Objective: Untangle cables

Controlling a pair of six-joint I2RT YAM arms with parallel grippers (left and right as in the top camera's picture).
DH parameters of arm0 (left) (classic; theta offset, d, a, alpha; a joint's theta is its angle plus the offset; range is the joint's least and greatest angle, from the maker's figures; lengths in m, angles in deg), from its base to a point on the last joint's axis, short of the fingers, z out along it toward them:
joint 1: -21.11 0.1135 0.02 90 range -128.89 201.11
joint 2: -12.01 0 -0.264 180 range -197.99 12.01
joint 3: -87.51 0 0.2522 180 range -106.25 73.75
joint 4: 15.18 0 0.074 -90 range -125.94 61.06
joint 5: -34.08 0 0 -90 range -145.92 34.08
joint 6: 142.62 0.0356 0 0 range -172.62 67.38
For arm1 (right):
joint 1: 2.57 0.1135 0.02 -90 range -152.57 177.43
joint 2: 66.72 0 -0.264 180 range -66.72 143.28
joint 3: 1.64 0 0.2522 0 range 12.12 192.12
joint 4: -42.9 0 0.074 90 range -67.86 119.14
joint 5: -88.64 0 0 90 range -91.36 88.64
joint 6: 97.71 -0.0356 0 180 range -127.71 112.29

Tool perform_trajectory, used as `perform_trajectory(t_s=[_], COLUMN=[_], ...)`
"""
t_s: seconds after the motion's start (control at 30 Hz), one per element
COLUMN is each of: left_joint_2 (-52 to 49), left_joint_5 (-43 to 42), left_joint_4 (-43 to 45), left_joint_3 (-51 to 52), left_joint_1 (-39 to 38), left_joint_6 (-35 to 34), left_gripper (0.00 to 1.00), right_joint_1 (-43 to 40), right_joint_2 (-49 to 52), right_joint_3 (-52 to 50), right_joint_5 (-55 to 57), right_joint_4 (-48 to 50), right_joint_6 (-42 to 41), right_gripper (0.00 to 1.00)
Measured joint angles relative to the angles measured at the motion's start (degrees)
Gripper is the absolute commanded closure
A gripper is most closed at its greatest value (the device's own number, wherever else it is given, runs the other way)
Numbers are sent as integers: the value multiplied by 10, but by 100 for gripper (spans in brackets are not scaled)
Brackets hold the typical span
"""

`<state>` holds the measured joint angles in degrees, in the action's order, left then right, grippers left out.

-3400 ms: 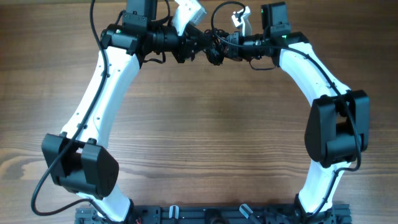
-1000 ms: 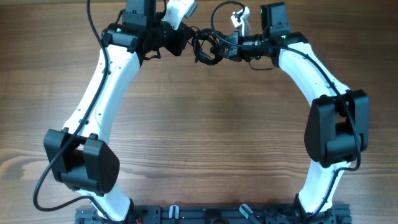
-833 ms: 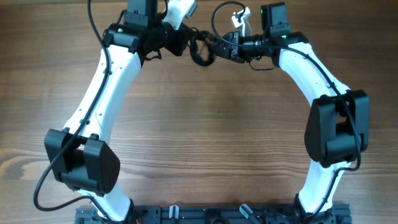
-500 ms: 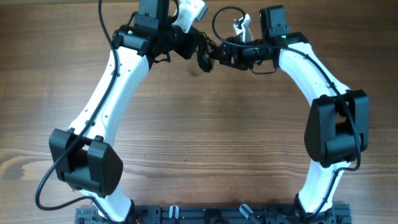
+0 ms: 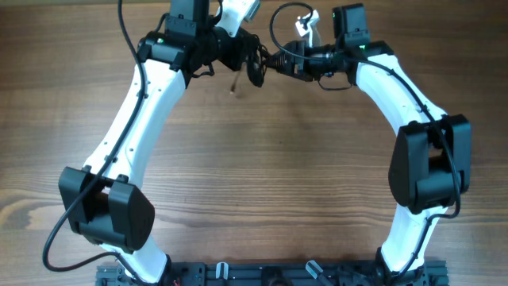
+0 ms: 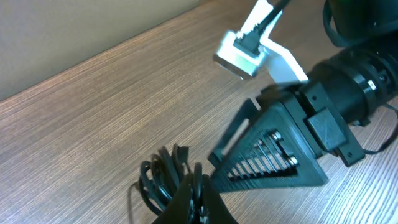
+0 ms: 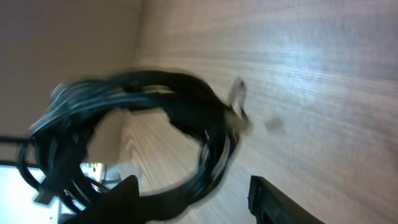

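Observation:
The cables are a small dark bundle of thin black loops held above the far middle of the table. My left gripper is shut on one strand of it. In the left wrist view the loops hang just left of the jaws. One loose plug end dangles below. My right gripper faces the bundle from the right, fingers apart. In the blurred right wrist view the cable loop lies between the open jaws, against the left finger.
The wooden table spreads below both arms. White camera mounts sit on the wrists at the far edge; the right arm's mount shows in the left wrist view above its slatted finger.
My left arm moved slightly to the left and closed on the bundle by the right gripper. The bundle has shifted slightly left, and a plug end now dangles below it.

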<state>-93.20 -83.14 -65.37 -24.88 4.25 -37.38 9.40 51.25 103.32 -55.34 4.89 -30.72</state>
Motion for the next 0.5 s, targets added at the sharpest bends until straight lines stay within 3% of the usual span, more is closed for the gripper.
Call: perform_trajectory(t_s=[0.1, 0.5], left_joint_2=[6, 57], left_joint_5=[0, 0], left_joint_4=[0, -7], left_joint_3=[0, 0], left_joint_1=[0, 0], left_joint_6=[0, -2], left_gripper=[96, 96], right_joint_1=[0, 12], right_joint_2=[0, 0], right_joint_3=[0, 0], right_joint_5=[6, 13], right_joint_4=[14, 67], right_joint_6=[-10, -14], right_gripper=[58, 64])
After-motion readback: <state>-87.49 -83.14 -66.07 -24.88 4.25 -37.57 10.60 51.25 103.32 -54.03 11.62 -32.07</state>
